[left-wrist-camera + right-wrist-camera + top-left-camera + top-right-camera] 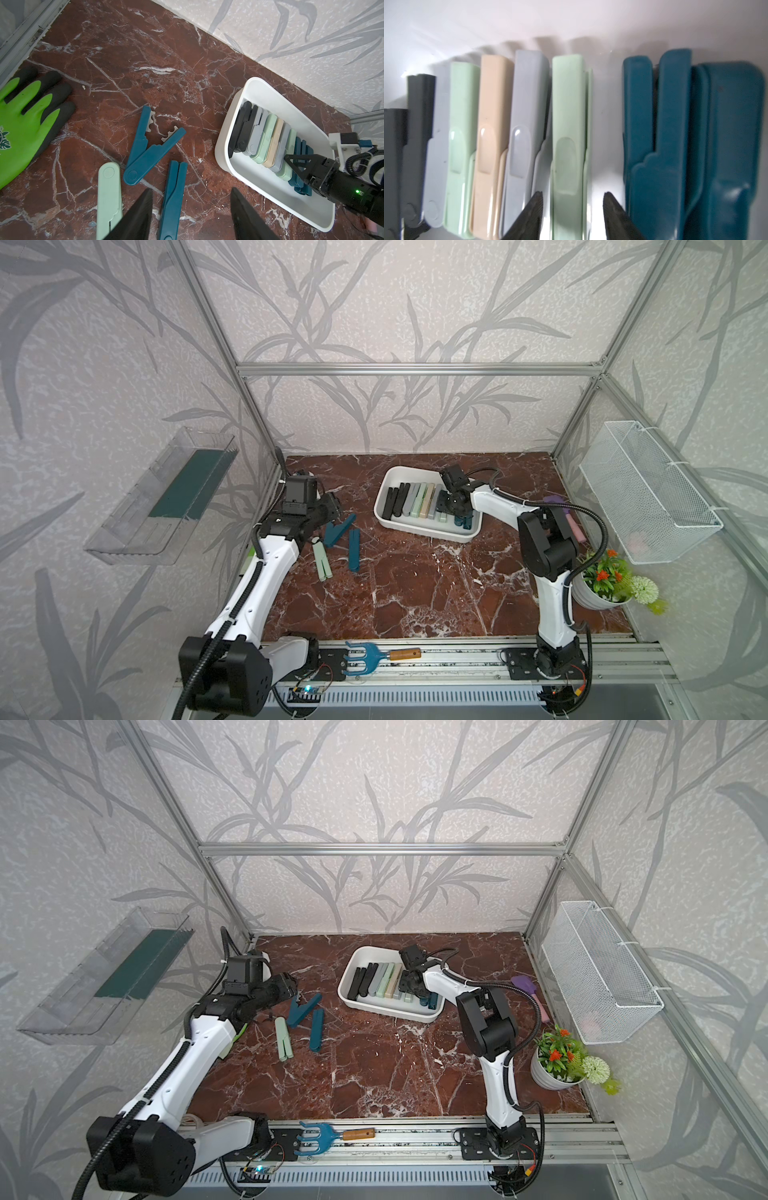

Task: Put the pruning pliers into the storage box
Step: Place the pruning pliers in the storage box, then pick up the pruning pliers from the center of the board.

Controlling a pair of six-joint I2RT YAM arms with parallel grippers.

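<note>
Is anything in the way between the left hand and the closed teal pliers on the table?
No, nothing visible. The left hand is open and aimed at the closed teal pliers, with nothing between.

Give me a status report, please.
Left gripper open over three loose pliers on table. Right gripper open, fingers astride mint pliers in storage box. Nothing blocking.

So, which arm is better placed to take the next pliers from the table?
The left. The left gripper hangs open over the closed teal pliers, with the loose mint pliers and open teal pliers beside them. The right gripper is far off, at the storage box.
</note>
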